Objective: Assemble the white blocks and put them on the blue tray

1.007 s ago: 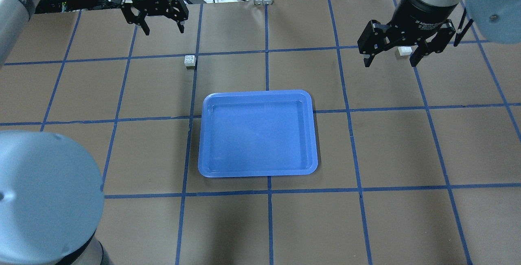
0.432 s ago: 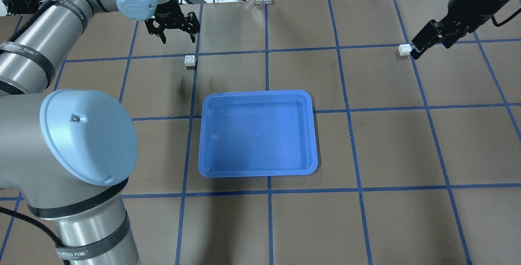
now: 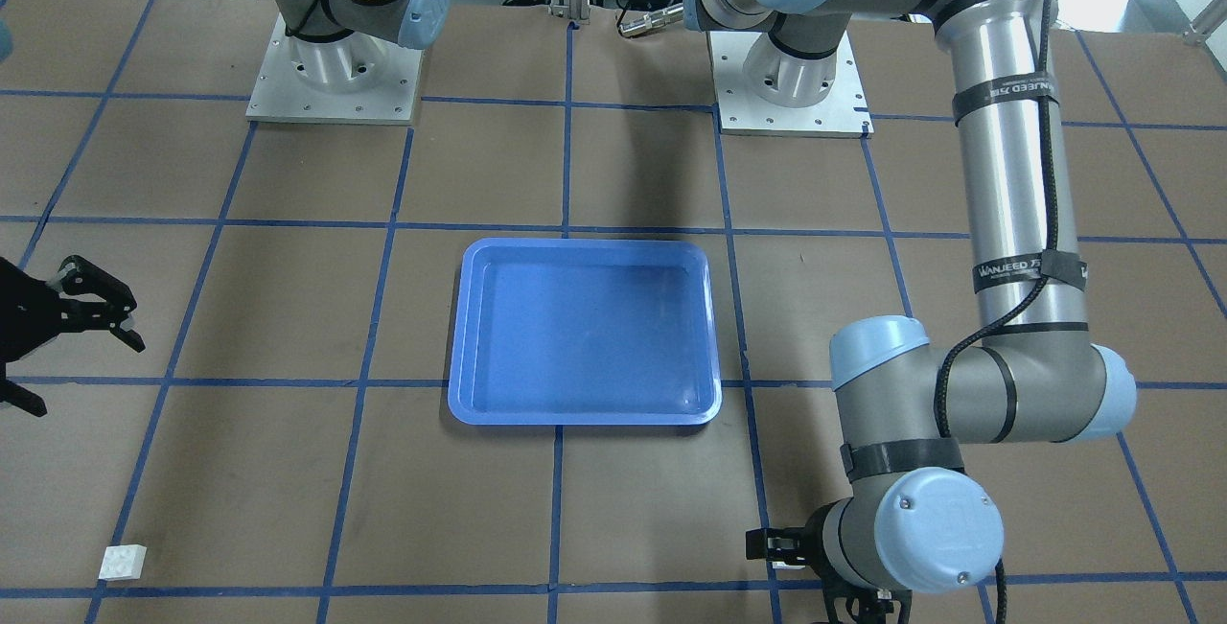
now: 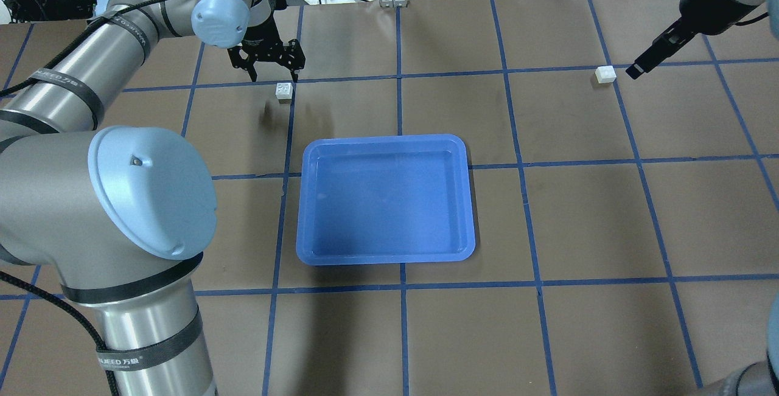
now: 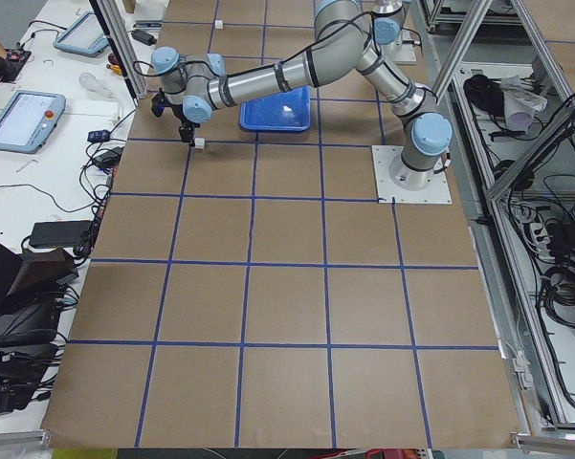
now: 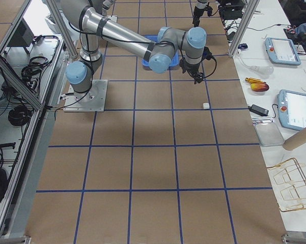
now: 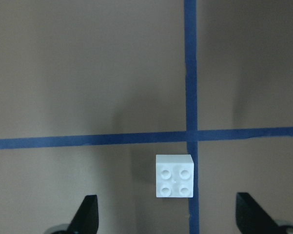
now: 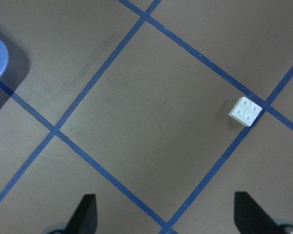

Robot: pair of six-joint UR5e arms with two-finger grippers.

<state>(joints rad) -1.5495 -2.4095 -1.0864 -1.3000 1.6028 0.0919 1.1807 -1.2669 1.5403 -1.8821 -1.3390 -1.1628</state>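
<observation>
Overhead and wrist views, both arms over the brown table (image 4: 584,219) with its blue tape grid. My left gripper (image 4: 274,75) hung at the far left, its jaws spread wide and holding nothing. One of the white blocks (image 4: 283,90) sat studs-up on the table just near of those fingers, beside a crossing of tape lines. In the left wrist view it lay ahead of the gap between the two fingertips and touched neither. My right gripper (image 8: 166,214) hung at the far right, likewise wide open and empty. The second white block (image 4: 605,73) rested on the table just to its left, by a tape line. In the right wrist view that block lay off to the upper right, outside the line of the fingers. The blue tray (image 4: 383,139) lay at the table's centre, nearer than both blocks and well apart from each. The two blocks were unjoined and far apart.
</observation>
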